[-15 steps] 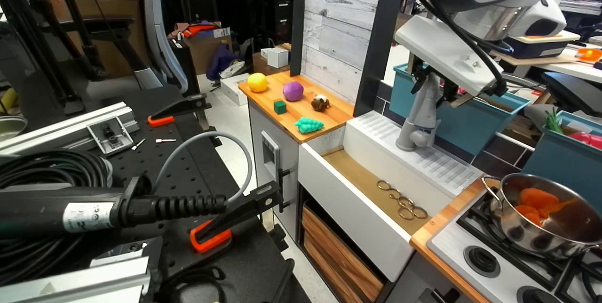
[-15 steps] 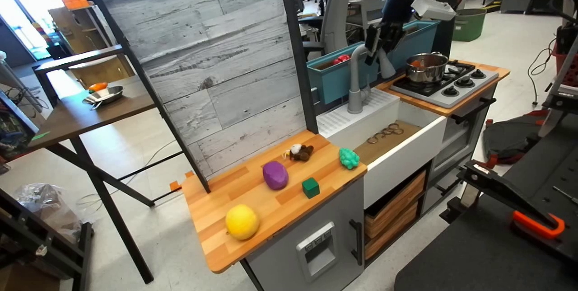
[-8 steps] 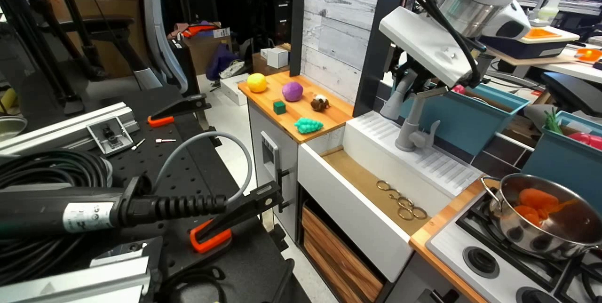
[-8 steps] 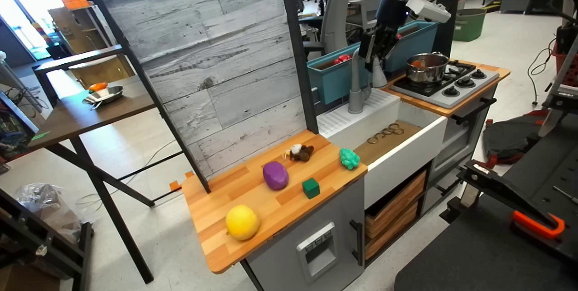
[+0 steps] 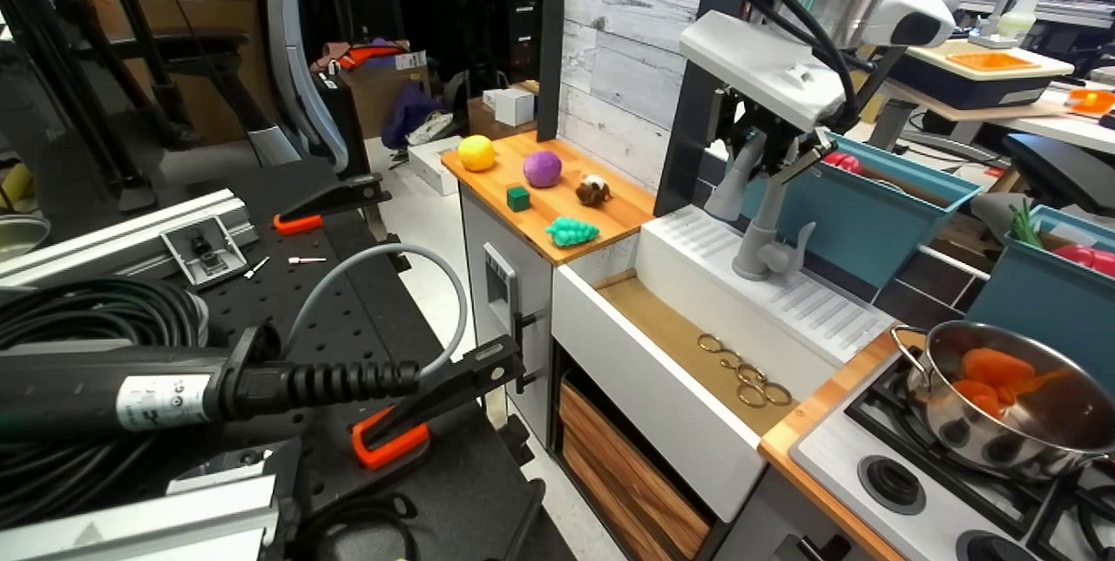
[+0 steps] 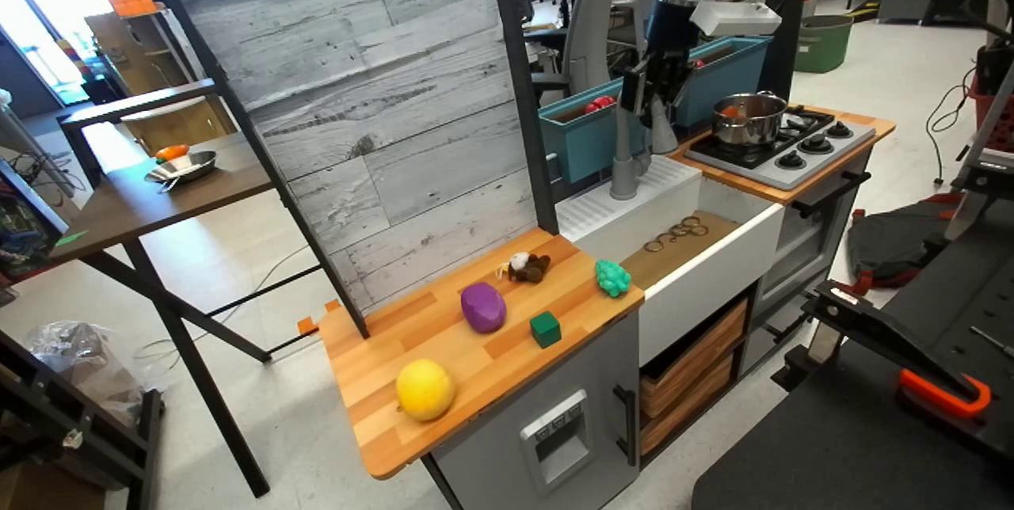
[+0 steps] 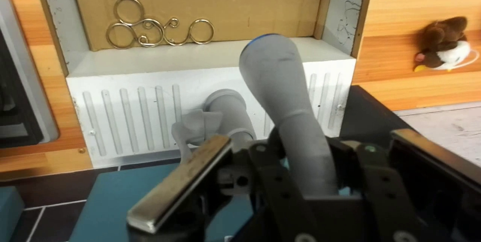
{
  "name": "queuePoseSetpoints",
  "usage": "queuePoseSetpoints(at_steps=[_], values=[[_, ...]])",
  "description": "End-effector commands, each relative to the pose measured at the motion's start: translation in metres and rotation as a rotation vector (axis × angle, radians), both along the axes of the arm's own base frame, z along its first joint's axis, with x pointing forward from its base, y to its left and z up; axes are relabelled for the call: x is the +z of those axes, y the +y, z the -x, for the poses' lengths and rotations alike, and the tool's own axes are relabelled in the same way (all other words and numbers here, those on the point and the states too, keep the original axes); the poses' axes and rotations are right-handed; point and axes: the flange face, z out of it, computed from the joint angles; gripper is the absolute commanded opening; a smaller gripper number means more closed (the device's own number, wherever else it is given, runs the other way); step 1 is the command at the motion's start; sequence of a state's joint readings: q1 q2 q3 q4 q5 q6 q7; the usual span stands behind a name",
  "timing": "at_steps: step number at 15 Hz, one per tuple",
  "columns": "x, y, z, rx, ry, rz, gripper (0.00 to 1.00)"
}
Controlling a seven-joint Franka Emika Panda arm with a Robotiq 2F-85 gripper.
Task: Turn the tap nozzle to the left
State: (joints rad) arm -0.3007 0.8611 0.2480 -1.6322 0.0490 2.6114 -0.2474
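Over the ribbed ledge (image 7: 191, 97): our gripper (image 7: 310, 153) straddles the tap nozzle (image 7: 276, 80), fingers (image 7: 180, 183) spread wide and pinching nothing; whether either presses on it we cannot tell.
Leftward turn: partly made, we judge, since the tip (image 5: 725, 198) sits left of the base (image 5: 751, 259) in an exterior view; more swing may be wanted, and drawing clear remains.
Nozzle's aim: downward and out toward the sink (image 5: 658, 395).
Nozzle's long axis: neck (image 5: 768, 206) near upright, outer part sloping down; the arch is hidden behind the gripper in both exterior views.
Past the sink's ends: wooden counter (image 5: 623, 214) to the far left, stove (image 5: 836, 456) to the near right.
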Motion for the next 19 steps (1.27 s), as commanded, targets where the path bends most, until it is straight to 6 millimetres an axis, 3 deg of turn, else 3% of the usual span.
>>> queuePoseSetpoints(at_steps=[1,3,5,9,11,15,16,17,19], values=[[0.003,0.027,0.030,-0.185,0.019,0.083,0.31],[0.012,0.034,0.039,-0.271,0.033,0.135,0.39],[0.021,0.043,0.047,-0.303,0.063,0.180,0.54],[0.032,0.059,0.074,-0.252,0.190,0.247,0.84],[0.049,0.063,0.091,-0.228,0.240,0.282,0.98],[0.110,0.047,0.118,-0.262,0.254,0.355,1.00],[0.076,0.055,0.096,-0.232,0.249,0.322,1.00],[0.090,0.051,0.099,-0.240,0.242,0.323,1.00],[0.090,0.051,0.099,-0.238,0.241,0.321,1.00]])
